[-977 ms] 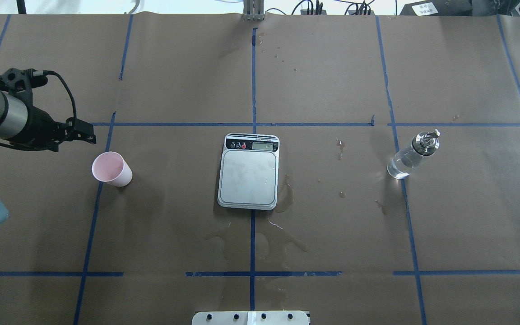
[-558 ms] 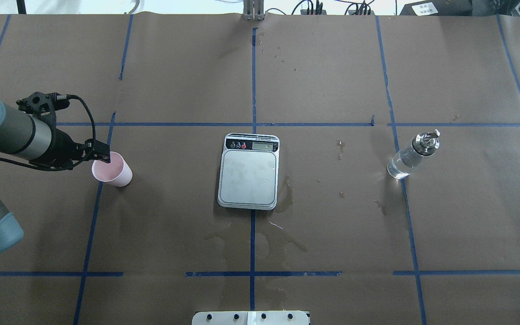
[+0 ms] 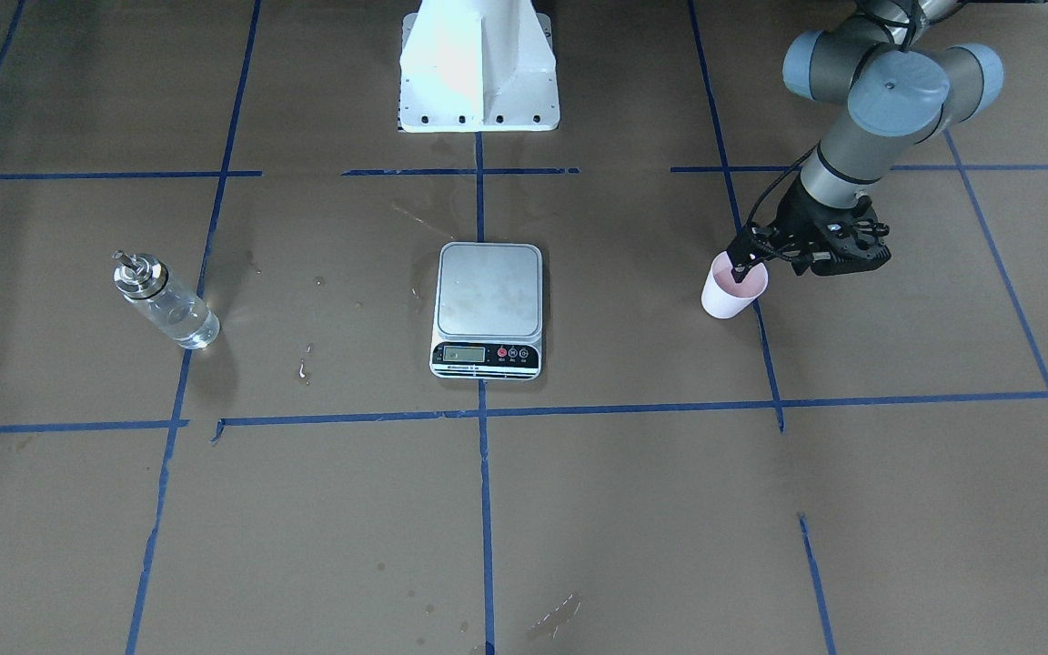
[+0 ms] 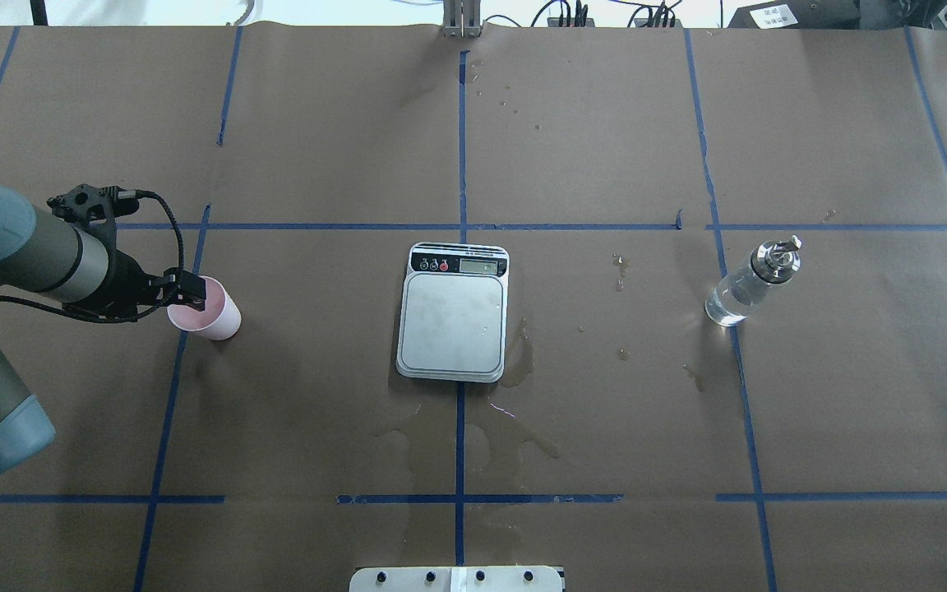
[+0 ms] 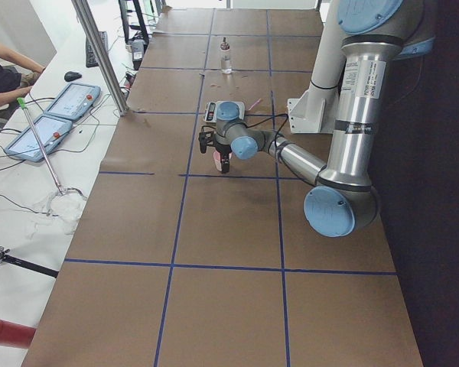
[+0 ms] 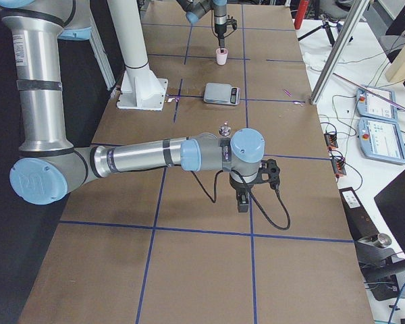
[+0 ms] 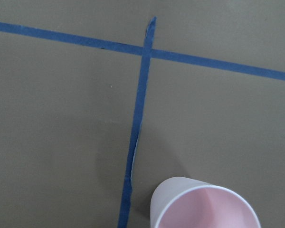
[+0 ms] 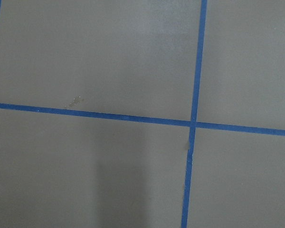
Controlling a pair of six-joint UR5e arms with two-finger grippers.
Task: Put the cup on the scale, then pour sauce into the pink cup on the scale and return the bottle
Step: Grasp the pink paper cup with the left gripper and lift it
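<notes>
Cup (image 4: pixel 214 316) on tabletop (image 4: pixel 605 123), left end effector (image 4: pixel 194 294) apparently straddling its rim, closure indiscernible; scale (image 4: pixel 453 321) bare, bottle (image 4: pixel 749 284) untouched.

No text or number reads cleanly anywhere.

- Scale (image 4: pixel 453 321), well off to the right of the left hand (image 4: pixel 186 292): its small display (image 4: pixel 478 265) shows only a pale blank field, digits too small to make out. The markings by the red buttons (image 3: pixel 512 353) are illegible.
- White label (image 4: pixel 772 14) on a black box beyond the desk's far edge, far across from the left hand: dark characters, unreadable.
- Blue joint cap (image 6: pixel 37 182) on the near arm in the exterior right view: pale emblem, letters not certain.
</notes>
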